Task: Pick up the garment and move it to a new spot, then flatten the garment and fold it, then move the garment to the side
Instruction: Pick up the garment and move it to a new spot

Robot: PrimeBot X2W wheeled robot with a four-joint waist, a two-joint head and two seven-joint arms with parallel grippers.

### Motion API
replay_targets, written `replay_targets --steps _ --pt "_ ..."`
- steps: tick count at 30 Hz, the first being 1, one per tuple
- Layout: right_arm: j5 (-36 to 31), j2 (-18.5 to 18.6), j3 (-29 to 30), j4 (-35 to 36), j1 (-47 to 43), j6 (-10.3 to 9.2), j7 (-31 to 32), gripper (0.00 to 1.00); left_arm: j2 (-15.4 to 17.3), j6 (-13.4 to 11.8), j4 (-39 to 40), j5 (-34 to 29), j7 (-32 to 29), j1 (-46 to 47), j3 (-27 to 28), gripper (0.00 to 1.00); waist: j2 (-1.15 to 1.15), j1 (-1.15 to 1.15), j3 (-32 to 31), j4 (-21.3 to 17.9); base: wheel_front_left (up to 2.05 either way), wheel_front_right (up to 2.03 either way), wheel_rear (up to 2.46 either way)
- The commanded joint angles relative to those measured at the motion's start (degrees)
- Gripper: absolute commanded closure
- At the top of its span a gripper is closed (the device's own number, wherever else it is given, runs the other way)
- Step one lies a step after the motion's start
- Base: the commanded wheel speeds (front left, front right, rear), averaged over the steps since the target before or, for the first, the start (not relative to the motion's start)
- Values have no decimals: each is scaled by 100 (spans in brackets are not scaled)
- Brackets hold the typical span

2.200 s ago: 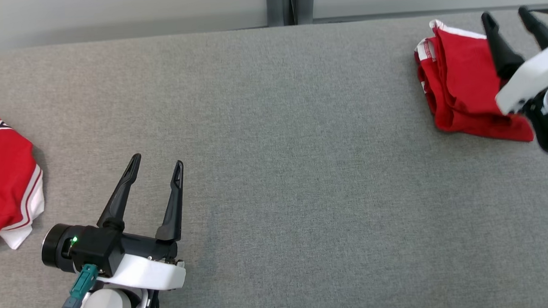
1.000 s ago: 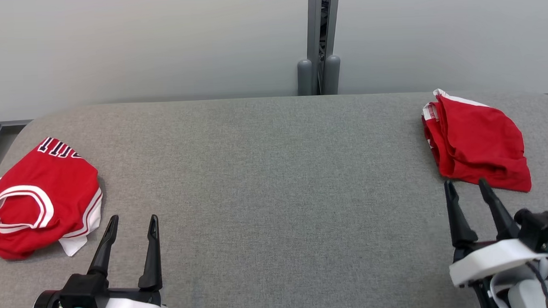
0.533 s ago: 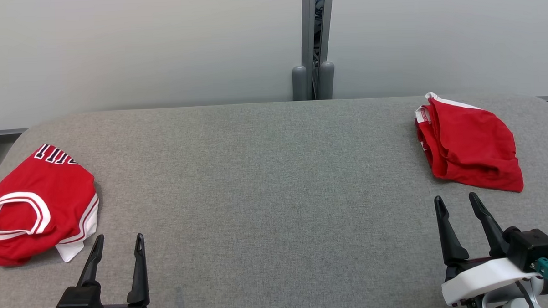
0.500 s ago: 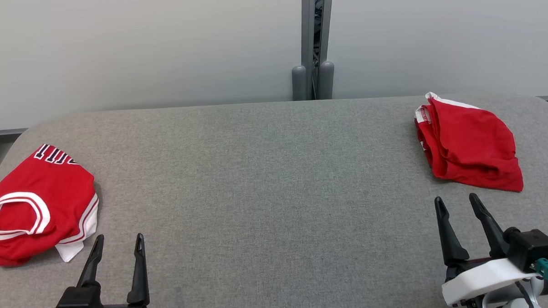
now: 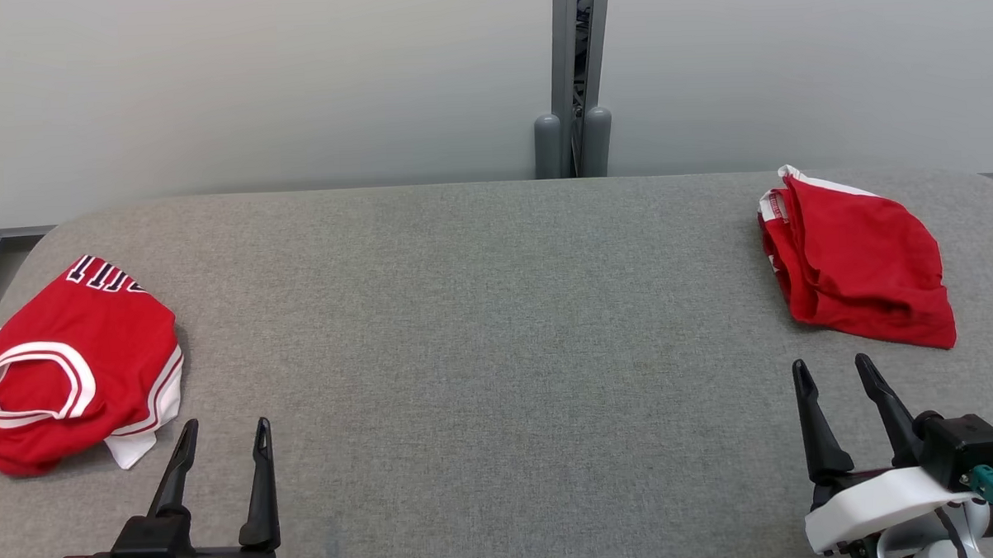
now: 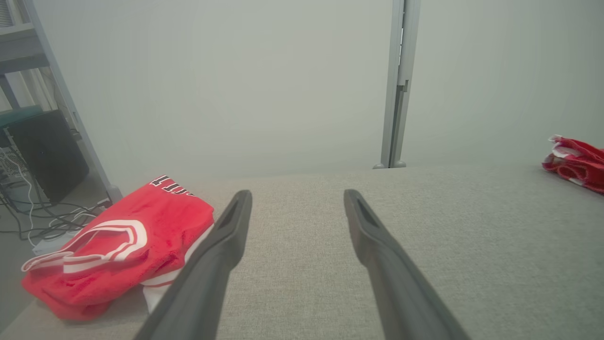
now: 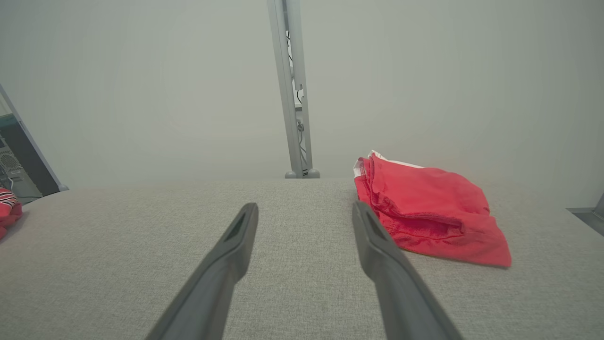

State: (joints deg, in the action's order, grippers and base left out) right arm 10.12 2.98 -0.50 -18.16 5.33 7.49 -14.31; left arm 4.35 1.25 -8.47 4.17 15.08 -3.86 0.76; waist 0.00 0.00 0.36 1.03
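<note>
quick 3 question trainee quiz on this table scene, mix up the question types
1. True or false: the folded red garment lies just beyond the right gripper, which is not touching it.
2. The left gripper is: A) shut on cloth B) open and empty C) pressing a sleeve flat
3. Fill in: the crumpled jersey with white trim lies at the table's ___ end, by the robot's sides.

Key: 1 true; 2 B; 3 left

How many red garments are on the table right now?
2. A jersey lies crumpled at the table's left end; a folded garment lies at the right end, beyond the right gripper. None seems hidden.
</note>
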Motion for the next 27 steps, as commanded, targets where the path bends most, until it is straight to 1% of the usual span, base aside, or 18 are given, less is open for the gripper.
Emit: replay_targets --steps 1,6,10,19,27 --pt "-8 10 23 -20 31 0 -4 0 28 -24 12 28 9 65 4 0 0 0 1 16 0 0 0" --pt "-29 7 63 -49 -1 0 29 0 55 -30 10 29 9 84 -9 0 0 0 16 204 0 0 0" --pt "-28 7 56 -76 14 0 55 0 82 -38 -17 63 9 103 17 0 0 0 27 434 0 0 0" --pt "6 21 -9 -180 38 0 97 0 111 -83 -39 66 9 44 27 0 0 0 -10 1118 0 0 0" --pt "74 24 -180 -285 33 0 119 0 173 -116 -72 78 9 -5 39 0 0 0 -123 1697 0 0 0"
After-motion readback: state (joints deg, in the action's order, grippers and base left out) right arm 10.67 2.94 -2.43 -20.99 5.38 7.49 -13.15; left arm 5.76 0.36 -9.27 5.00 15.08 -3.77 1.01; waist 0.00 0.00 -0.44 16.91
